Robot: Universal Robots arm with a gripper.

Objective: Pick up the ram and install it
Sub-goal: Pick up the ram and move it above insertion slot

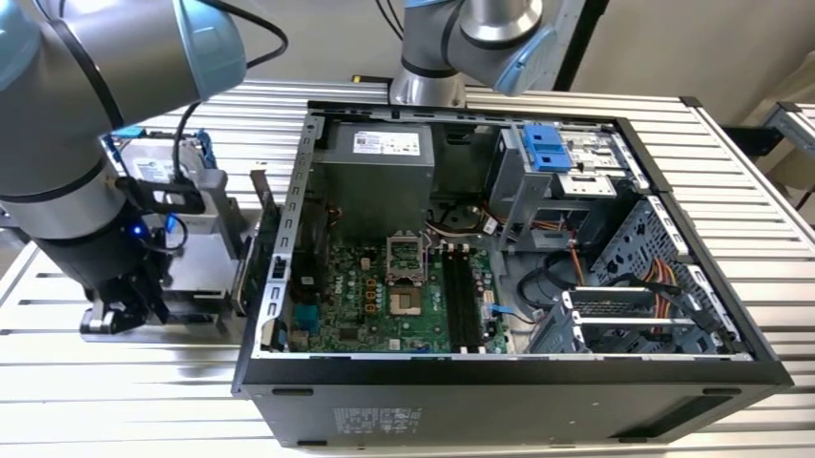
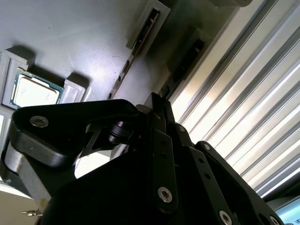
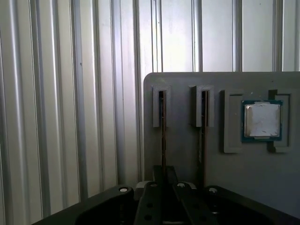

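**Q.** Where are we locating the task's part in this panel?

**A.** We are finding the ram [image 3: 162, 136], a thin, long circuit-board stick, standing on edge in a narrow slot of the flat grey plastic holder tray [image 3: 187, 159]. In the first wrist view we are also noting a small square silver CPU chip [image 3: 261, 120] lying in its own recess of the same tray. It is sitting well apart from the ram, with a second narrow slot [image 3: 202, 131] between the two.

**Q.** What is the claw doing?

**A.** The black metal gripper [image 1: 121, 315] is hanging over the tray at the exterior view's lower left, outside the open black computer case [image 1: 510, 367]. In the first wrist view the gripper [image 3: 162, 173] is lining up with the ram's slot, close above the stick. We are unable to tell how far it is open, or whether it is touching the ram. We are seeing nothing lifted clear of the tray.

**Q.** How far along are we judging the task to be?

**A.** We are placing it near its start. The ram is not yet out of its holder. The long black memory slots [image 1: 459, 296] on the green motherboard [image 1: 369, 301] inside the case are looking empty. In our judgement, both the pick-up and the installation are remaining to be done.
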